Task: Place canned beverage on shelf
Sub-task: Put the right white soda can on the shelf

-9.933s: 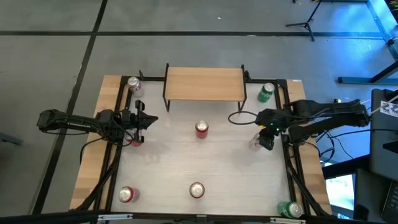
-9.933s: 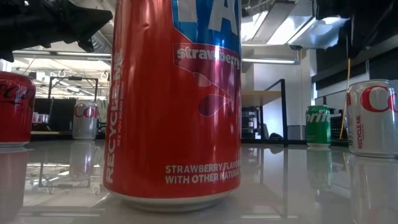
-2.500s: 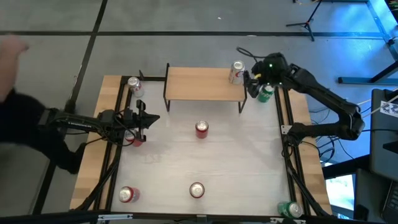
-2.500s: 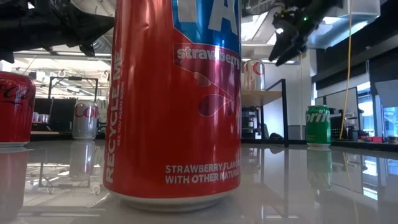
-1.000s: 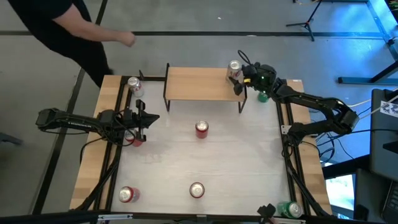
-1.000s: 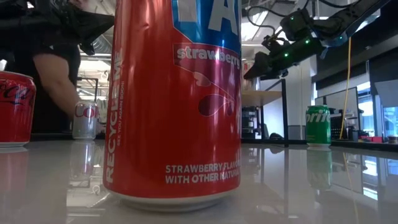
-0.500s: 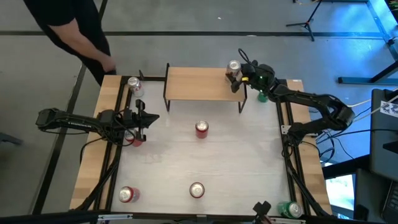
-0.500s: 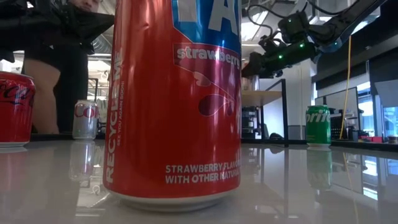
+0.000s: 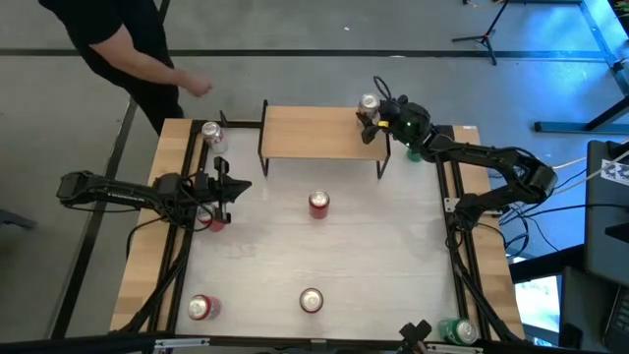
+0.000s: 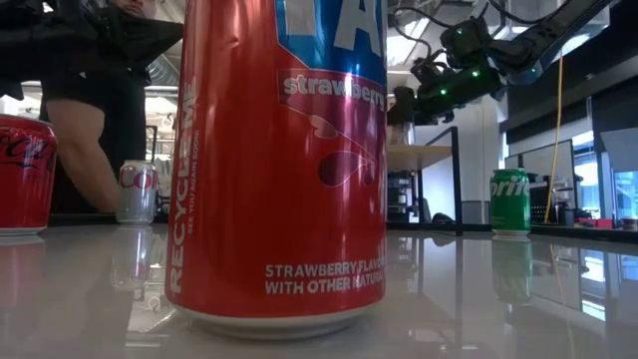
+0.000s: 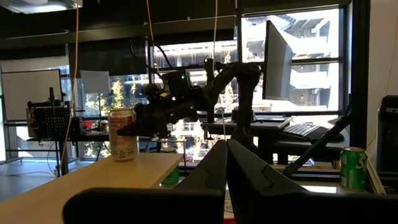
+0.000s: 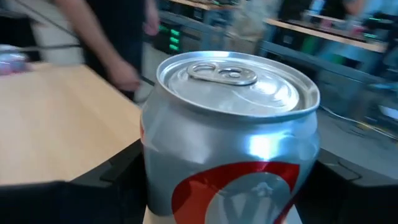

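Silver can (image 9: 370,104) stands on shelf (image 9: 314,133) at its far right corner. Right gripper (image 9: 374,117) straddles it; can't tell if fingers still press (about to let go). Square up and avoid tipping it. Left gripper (image 9: 239,189) pressed together, idle at table's left edge.

Big red can (image 10: 279,160), low view: "strawberry", "RECYCLE ME" running up the side, "STRAWBERRY FLAVOR… WITH OTHER NATURAL…" cut off at the edge. Green can (image 10: 510,201): "Sprite". Red can at left edge (image 10: 25,175): Coca-Cola script, partial. Other labels unreadable.
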Tool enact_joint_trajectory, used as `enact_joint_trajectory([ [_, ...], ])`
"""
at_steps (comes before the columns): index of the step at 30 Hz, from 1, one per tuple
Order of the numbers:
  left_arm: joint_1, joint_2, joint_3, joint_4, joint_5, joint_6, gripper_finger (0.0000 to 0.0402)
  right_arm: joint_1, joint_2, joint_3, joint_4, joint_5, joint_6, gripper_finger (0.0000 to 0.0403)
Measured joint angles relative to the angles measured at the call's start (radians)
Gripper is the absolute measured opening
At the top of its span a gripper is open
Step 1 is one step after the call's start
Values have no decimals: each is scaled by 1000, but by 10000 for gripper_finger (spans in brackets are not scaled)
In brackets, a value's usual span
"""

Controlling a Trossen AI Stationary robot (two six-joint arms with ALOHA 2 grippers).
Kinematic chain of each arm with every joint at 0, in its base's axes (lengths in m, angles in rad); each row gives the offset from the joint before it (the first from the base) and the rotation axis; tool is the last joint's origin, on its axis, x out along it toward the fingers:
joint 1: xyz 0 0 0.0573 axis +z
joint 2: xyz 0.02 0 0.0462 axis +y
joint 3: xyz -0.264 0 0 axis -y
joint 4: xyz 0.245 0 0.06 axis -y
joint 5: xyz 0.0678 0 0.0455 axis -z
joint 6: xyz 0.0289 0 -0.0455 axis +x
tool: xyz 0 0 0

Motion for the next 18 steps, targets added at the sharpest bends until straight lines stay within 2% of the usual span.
enact_joint_trajectory([
  [5,0,0,0,8,0,0,2,107,2,104,-135,283,29,297],
  [7,0,0,0,18,0,0,2,131,0,140,-157,354,53,299],
  [13,0,0,0,48,0,-1,2,150,12,176,-192,450,219,292],
  [18,0,0,0,63,0,-1,2,148,70,176,-184,541,330,291],
])
